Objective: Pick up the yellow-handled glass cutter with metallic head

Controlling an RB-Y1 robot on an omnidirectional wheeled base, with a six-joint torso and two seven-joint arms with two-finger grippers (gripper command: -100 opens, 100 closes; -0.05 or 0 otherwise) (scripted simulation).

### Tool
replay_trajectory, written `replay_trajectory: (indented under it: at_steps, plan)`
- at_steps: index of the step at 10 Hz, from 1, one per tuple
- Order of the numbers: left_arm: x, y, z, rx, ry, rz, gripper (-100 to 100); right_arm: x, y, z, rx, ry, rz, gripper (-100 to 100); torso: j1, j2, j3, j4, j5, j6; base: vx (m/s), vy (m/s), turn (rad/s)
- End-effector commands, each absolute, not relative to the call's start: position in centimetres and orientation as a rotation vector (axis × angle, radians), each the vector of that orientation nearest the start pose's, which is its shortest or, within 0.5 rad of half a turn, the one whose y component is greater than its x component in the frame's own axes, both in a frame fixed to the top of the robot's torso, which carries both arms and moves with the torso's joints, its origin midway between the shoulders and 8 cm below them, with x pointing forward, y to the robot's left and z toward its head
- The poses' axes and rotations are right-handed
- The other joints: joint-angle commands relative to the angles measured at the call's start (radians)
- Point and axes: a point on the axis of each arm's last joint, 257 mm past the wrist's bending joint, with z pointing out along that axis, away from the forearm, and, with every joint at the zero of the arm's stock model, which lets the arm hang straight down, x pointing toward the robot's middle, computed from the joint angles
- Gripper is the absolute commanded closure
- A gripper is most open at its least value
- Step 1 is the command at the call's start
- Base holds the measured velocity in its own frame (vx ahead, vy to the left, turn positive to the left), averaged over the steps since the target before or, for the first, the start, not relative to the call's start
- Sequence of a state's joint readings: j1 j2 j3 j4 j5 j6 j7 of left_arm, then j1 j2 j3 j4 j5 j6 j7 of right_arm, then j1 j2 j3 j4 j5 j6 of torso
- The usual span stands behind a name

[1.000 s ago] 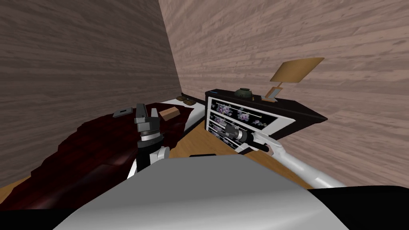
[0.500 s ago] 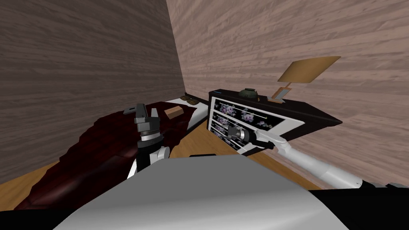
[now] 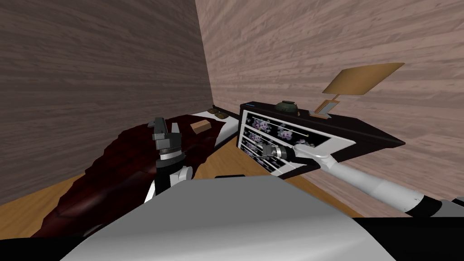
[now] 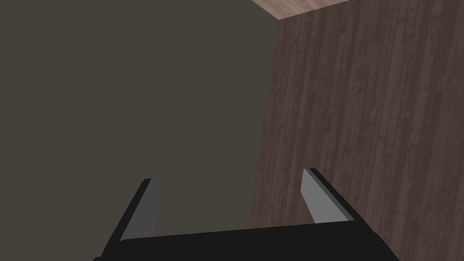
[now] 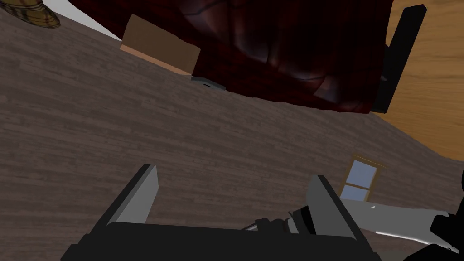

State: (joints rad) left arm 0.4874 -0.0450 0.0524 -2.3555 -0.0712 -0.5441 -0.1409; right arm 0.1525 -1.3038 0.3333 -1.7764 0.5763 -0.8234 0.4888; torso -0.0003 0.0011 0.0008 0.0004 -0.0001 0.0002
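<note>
My left gripper [image 3: 166,124] stands upright over the near edge of a bed with a dark red blanket [image 3: 127,158]; its fingers are open [image 4: 229,176] with nothing between them. My right gripper [image 3: 264,152] hangs in front of the floral drawers of a dark dresser [image 3: 362,136] and points toward the bed. It is open and empty [image 5: 234,172]. In the right wrist view a brown box [image 5: 158,45] lies on the blanket [image 5: 281,41], with a small grey object [image 5: 206,84] beside it, too small to tell what it is.
The brown box [image 3: 200,126] sits on the bed toward the room's corner, and brown plaid items [image 3: 218,113] lie beyond it. On the dresser top stand a green pot [image 3: 286,106], a small frame [image 3: 327,108] and a tan lampshade [image 3: 362,79]. Wood floor [image 3: 226,158] separates bed and dresser.
My head view has turned left, so bed and dresser slid right. More of the right forearm shows now. A flat grey object on the blanket has slipped behind the left gripper.
</note>
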Motion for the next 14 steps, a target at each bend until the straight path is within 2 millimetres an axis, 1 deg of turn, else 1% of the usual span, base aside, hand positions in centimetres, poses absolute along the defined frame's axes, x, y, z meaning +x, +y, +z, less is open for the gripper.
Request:
replay_trajectory:
  at_steps: [1, 2, 3, 4, 5, 6, 7, 8, 9, 10, 11, 12, 13, 14]
  plan:
    - [31.8, 28.4, 6.9, -0.488, 0.555, -1.098, 0, 32.9, -25.2, -21.8, -1.419, 1.503, 0.502, -100, 0.0, 0.0, 0.0, 0.0, 0.0, 0.0, -0.012, 0.025, 0.095]
    - [31.8, 28.4, 6.9, -0.488, 0.555, -1.098, 0, 32.9, -25.7, -21.7, -1.436, 1.511, 0.491, -100, 0.0, 0.0, 0.0, 0.0, 0.0, 0.001, -0.005, 0.011, -0.018]
    - [31.8, 28.4, 6.9, -0.488, 0.555, -1.098, 0, 32.8, -28.0, -22.8, -1.536, 1.511, 0.429, -100, -0.001, 0.0, 0.0, 0.0, 0.0, 0.001, -0.007, 0.023, 0.153]
    - [31.8, 28.4, 6.9, -0.488, 0.555, -1.098, 0, 32.9, -29.1, -22.7, -1.565, 1.527, 0.406, -100, 0.0, 0.0, 0.0, 0.0, 0.0, 0.0, -0.003, 0.018, 0.104]
    - [31.8, 28.4, 6.9, -0.488, 0.555, -1.098, 0, 32.7, -31.1, -23.3, -1.662, 1.513, 0.355, -100, -0.001, 0.0, 0.0, 0.0, 0.0, 0.001, -0.002, 0.023, 0.155]
    - [31.8, 28.4, 6.9, -0.488, 0.555, -1.098, 0, 32.9, -32.7, -23.2, -1.685, 1.54, 0.323, -100, 0.0, 0.0, 0.0, 0.0, 0.0, 0.0, 0.0, 0.019, 0.081]
    - [31.8, 28.4, 6.9, -0.488, 0.555, -1.098, 0, 32.5, -34.6, -23.4, -1.782, 1.521, 0.278, -100, 0.0, -0.001, 0.0, 0.0, 0.0, 0.001, 0.005, 0.02, 0.143]
    - [31.8, 28.4, 6.9, -0.488, 0.555, -1.098, 0, 32.8, -36.1, -23.4, -1.791, 1.549, 0.247, -100, 0.0, -0.001, -0.001, 0.0, 0.0, 0.0, 0.004, 0.013, 0.088]
    - [31.8, 28.4, 6.9, -0.488, 0.556, -1.098, 0, 32.8, -36.6, -23.1, -1.806, 1.555, 0.235, -100, -0.001, -0.001, 0.0, 0.0, 0.0, 0.001, 0.0, 0.0, 0.0]
    - [31.8, 28.4, 6.9, -0.488, 0.556, -1.098, 0, 32.6, -39.2, -23.2, -1.887, 1.554, 0.185, -100, -0.001, 0.0, 0.0, 0.0, 0.0, 0.001, 0.005, 0.01, 0.142]
    - [31.8, 28.4, 6.9, -0.488, 0.555, -1.098, 0, 32.7, -40.5, -22.6, -1.916, 1.566, 0.153, -100, -0.001, -0.001, 0.0, 0.0, 0.0, 0.0, 0.006, 0.005, 0.091]
    - [31.8, 28.4, 6.9, -0.488, 0.556, -1.098, 0, 32.3, -42.6, -22.2, -2.008, 1.551, 0.113, -100, -0.001, -0.001, 0.0, 0.0, 0.0, 0.001, 0.01, 0.005, 0.131]
    - [31.8, 28.4, 6.9, -0.488, 0.556, -1.098, 0, 32.5, -44.4, -21.7, -2.02, 1.578, 0.072, -100, -0.001, -0.001, -0.001, 0.0, 0.0, 0.001, 0.01, 0.002, 0.071]
    - [31.8, 28.4, 6.9, -0.488, 0.556, -1.098, 0, 32.1, -46.5, -21.0, -2.108, 1.559, 0.032, -100, -0.001, -0.001, 0.0, 0.0, 0.0, 0.001, 0.013, 0.005, 0.13]
